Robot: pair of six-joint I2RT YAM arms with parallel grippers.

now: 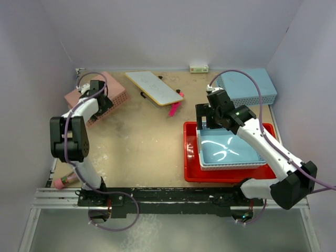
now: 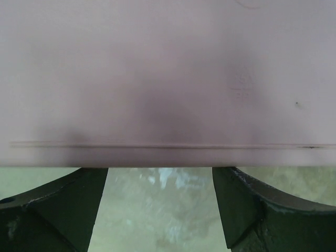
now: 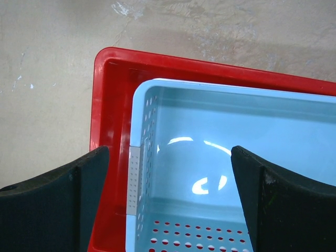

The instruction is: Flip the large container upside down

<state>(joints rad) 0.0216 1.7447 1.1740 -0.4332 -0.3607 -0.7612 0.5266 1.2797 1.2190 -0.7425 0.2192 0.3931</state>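
Observation:
The large container, a glossy red tray [image 1: 191,157], lies right way up at the right of the table with a light-blue perforated basket [image 1: 228,149] standing inside it. My right gripper [image 1: 207,123] hovers over the tray's far left part. In the right wrist view the gripper [image 3: 170,157] is open and empty. Its left finger [image 3: 79,199] is over the red tray [image 3: 107,105] and its right finger [image 3: 278,205] is over the basket [image 3: 236,121], straddling the basket's left wall. My left gripper [image 1: 97,89] is far off at the back left, open [image 2: 160,173] and empty.
A pink perforated basket [image 1: 113,97] lies under the left gripper and fills the upper two thirds of the left wrist view [image 2: 168,79]. A whiteboard [image 1: 155,86], a pink marker [image 1: 174,109] and a black marker [image 1: 149,98] lie at the back middle. A second light-blue basket [image 1: 247,86] sits at the back right.

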